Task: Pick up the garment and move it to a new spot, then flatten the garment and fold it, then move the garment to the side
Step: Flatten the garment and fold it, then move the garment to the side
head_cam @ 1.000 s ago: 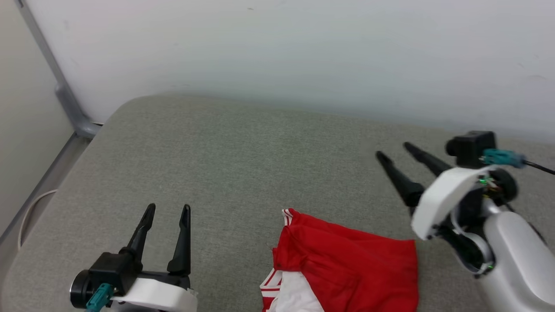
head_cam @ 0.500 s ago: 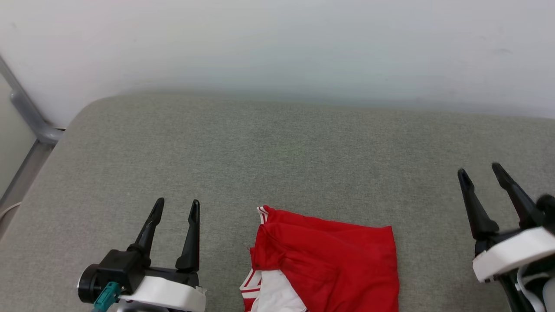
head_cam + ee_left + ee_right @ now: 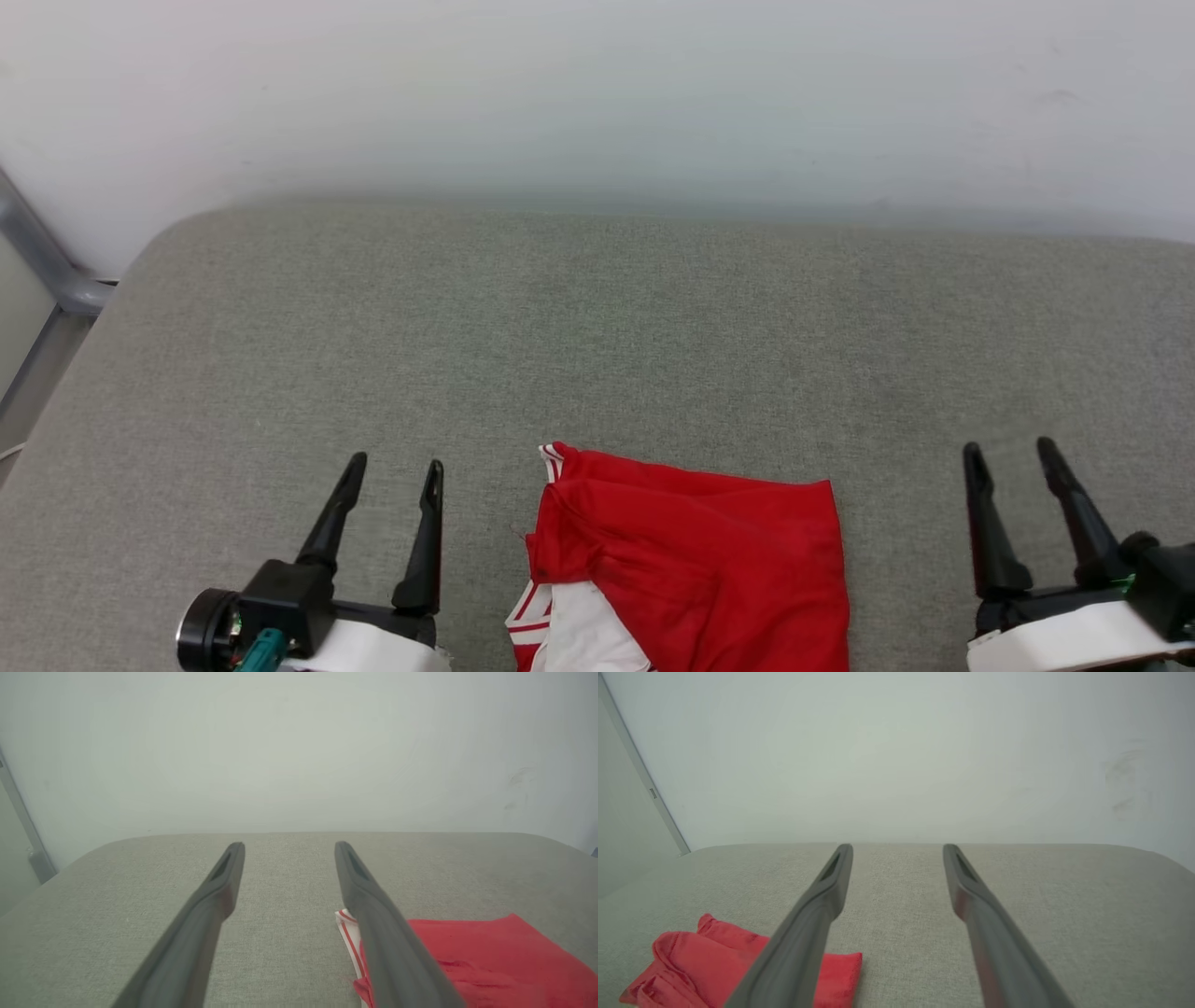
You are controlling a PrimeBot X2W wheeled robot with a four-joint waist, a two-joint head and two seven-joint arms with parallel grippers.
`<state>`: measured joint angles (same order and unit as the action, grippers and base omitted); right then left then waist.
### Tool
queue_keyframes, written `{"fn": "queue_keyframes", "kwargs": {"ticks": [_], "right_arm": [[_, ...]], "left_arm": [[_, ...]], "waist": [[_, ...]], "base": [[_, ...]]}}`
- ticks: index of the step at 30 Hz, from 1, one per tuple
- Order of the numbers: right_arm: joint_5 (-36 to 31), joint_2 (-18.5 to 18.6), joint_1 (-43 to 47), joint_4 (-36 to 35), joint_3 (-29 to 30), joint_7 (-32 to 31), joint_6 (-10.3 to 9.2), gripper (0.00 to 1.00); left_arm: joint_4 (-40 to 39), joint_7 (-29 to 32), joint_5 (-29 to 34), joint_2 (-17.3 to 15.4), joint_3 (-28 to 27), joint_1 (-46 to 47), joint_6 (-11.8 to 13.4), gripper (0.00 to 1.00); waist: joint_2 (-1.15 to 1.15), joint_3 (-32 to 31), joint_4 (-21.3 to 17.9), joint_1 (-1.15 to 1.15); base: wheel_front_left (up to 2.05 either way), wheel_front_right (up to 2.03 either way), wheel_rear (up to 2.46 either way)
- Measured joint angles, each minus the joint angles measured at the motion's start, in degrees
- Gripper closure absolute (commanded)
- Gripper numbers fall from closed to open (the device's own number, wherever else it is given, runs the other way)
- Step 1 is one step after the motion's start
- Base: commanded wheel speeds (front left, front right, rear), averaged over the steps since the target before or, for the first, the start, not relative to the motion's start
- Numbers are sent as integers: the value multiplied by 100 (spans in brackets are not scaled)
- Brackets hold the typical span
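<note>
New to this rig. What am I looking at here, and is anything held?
It is a two-armed wheeled robot. The wide shot comes from its head camera, looking down at a grey padded surface against a white wall. The black prongs at lower left are its left end effector; those at lower right, its right end effector. The other two shots come from wrist cameras, each looking along that arm's own two fingers. Between the arms lies a red garment with white striped trim, folded into a bundle. Both end effectors are open and hold nothing; neither touches the garment.
</note>
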<state>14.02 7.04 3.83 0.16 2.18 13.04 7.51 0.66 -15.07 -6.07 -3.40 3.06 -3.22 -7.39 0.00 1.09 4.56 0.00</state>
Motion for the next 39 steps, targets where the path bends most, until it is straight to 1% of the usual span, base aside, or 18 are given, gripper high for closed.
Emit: {"fn": "queue_keyframes", "kwargs": {"ticks": [3,12,15,16,19,20,22,24,25,26,28,30,33,34,36,39], "right_arm": [[-53,-46,-2,53,-113,14,0,0],[-92,-60,-45,135,-56,35,0,0],[-62,7,-48,155,-181,-205,0,0],[45,37,-65,163,-259,-437,0,0],[323,238,-147,153,-515,-1506,3,0],[532,268,-192,131,-569,-2004,0,0],[681,522,-209,36,-844,-3004,2,0],[894,690,-246,-108,-991,-3944,0,0],[981,739,-247,-188,-983,-4319,1,0],[1131,686,-258,-234,-875,-4659,2,0],[1129,695,-259,-287,-803,-5355,-1,0],[1084,679,-268,-347,-704,-5814,-1,0],[1121,449,-355,-398,-528,-6196,0,0],[1116,377,-402,-400,-483,-6302,-1,0],[1007,355,-421,-401,-482,-6456,0,0],[831,321,-494,-359,-482,-6629,0,0]], "left_arm": [[84,0,42,2,75,-4,-1,0],[109,0,35,5,118,31,-1,0],[112,0,27,5,126,34,-1,0],[118,0,26,5,134,48,-1,0],[115,0,20,7,151,122,-1,0],[116,0,21,9,146,124,-1,0],[120,0,20,9,145,143,-1,0],[119,0,18,9,166,194,-1,0],[122,0,18,11,185,230,-1,0],[123,0,19,12,205,247,-1,0],[133,0,19,15,253,270,-1,0],[140,0,15,15,300,344,-1,0],[148,0,-14,22,335,430,-2,0],[158,0,-24,25,333,449,-2,0],[191,0,-154,25,320,478,-2,0],[180,0,-182,36,357,553,-2,0]], "waist": [[0,20,-21,0],[0,81,38,0],[0,121,66,0],[0,147,76,0],[0,223,116,0],[0,251,131,0],[0,315,162,0],[0,378,201,0],[0,407,225,0],[0,437,252,0],[0,495,323,0],[0,560,407,0],[0,672,552,0],[0,708,602,0],[0,785,705,0],[0,907,857,0]], "base": [[0,0,0],[0,0,0],[0,0,0],[0,0,0],[0,0,0],[0,0,0],[0,0,0],[0,0,0],[0,0,0],[0,0,0],[0,0,0],[0,0,0],[0,0,0],[0,0,0],[0,0,0],[0,0,0]]}}
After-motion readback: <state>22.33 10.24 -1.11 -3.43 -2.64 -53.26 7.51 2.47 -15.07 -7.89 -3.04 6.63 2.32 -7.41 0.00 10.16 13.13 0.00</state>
